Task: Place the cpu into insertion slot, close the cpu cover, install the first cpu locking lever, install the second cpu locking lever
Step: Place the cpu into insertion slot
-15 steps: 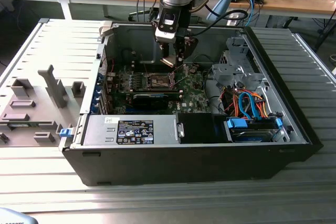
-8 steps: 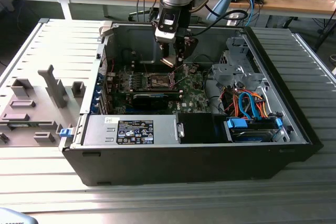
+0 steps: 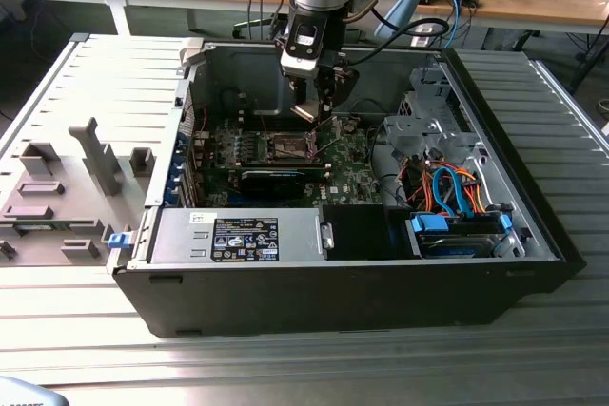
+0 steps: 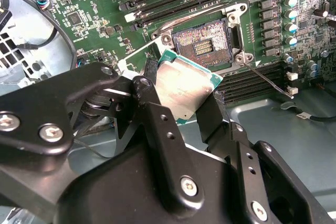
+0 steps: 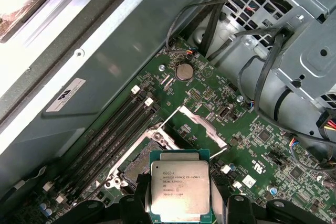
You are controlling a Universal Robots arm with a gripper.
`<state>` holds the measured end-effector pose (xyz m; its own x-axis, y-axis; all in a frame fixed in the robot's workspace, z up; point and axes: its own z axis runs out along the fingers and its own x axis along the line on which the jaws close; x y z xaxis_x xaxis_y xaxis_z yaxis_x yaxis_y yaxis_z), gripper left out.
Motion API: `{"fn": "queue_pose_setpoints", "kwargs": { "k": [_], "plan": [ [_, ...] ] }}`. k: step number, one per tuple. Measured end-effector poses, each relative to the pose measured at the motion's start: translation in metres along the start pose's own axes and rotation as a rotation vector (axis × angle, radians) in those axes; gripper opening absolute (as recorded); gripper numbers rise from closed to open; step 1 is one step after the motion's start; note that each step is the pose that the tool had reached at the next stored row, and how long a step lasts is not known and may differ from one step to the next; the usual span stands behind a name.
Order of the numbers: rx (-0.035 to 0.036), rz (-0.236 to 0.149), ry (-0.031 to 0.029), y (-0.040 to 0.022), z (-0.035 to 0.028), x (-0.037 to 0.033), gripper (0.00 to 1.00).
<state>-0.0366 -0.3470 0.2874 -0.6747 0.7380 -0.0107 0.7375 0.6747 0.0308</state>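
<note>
Open case [image 3: 333, 297] holds green board [image 3: 347, 178]. Slot [image 4: 203, 45] bare, pins showing; cover [image 5: 205, 125] tipped up. Gripper [image 4: 178, 98] clamps cpu [image 4: 186, 90] by its edges, tilted, off the board, near slot; in exterior view, gripper at slot's 1 o'clock. Cpu top bears print. Sticker [image 3: 245, 238] at slot's 7 o'clock.

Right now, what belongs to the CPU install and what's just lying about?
Job: square silver-topped cpu, gripped by the black gripper; square black insertion slot, empty; thin silver cpu cover, raised.
Lying about: orange and blue cables; labelled silver box; round silver coin battery.
</note>
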Motion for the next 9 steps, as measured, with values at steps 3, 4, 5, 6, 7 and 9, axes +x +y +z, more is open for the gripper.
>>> {"fn": "queue_pose_setpoints", "kwargs": {
  "k": [3,4,5,6,7,9],
  "plan": [
    [0.0000,0.002,-0.0001,0.0000,0.0001,0.0000,0.55],
    [0.0000,0.002,-0.0001,0.0000,0.0001,0.0000,0.55],
    [0.0000,0.003,-0.0001,0.0000,0.0001,0.0000,0.55],
    [0.0001,0.003,-0.0001,0.0000,0.0001,0.0000,0.55],
    [0.0000,0.004,-0.0001,0.0000,0.0001,0.0000,0.55],
    [0.0000,0.004,-0.0002,0.0000,0.0001,0.0000,0.55]
  ]
}}
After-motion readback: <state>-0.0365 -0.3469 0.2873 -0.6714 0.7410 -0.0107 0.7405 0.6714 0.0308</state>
